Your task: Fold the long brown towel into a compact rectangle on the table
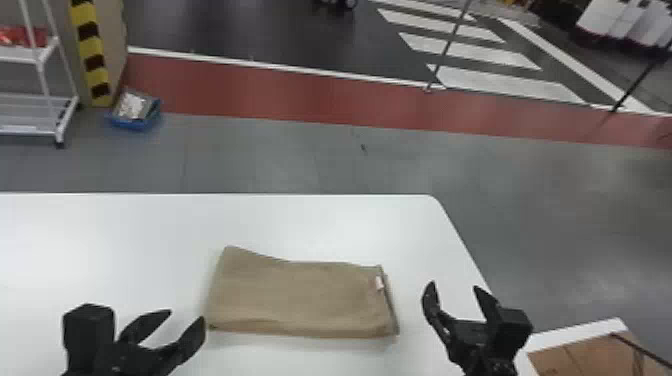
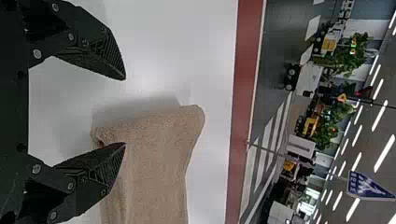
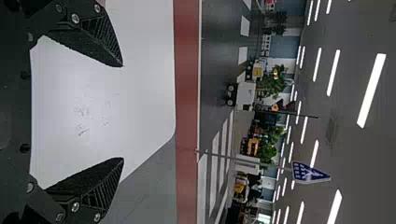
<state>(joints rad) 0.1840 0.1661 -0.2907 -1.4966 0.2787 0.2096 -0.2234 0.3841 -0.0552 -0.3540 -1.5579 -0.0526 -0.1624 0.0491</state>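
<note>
The brown towel (image 1: 300, 297) lies folded into a wide rectangle on the white table (image 1: 320, 220), its far left corner jutting outward and a small pale tag near its right end. My left gripper (image 1: 187, 317) stands open just left of the towel's near left corner. In the left wrist view, that gripper (image 2: 125, 111) has one finger in front of an end of the towel (image 2: 154, 158). Right of the towel, near the table's right edge, is my right gripper (image 1: 454, 287), open. Only tabletop and floor lie between the fingers of the right gripper (image 3: 123, 112) in its wrist view.
The table's rounded far right corner and slanting right edge lie beyond my right gripper. A cardboard box (image 1: 585, 355) stands low at the right, past the table. On the floor at the far left are a white rack (image 1: 37, 115) and a blue bin (image 1: 135, 122).
</note>
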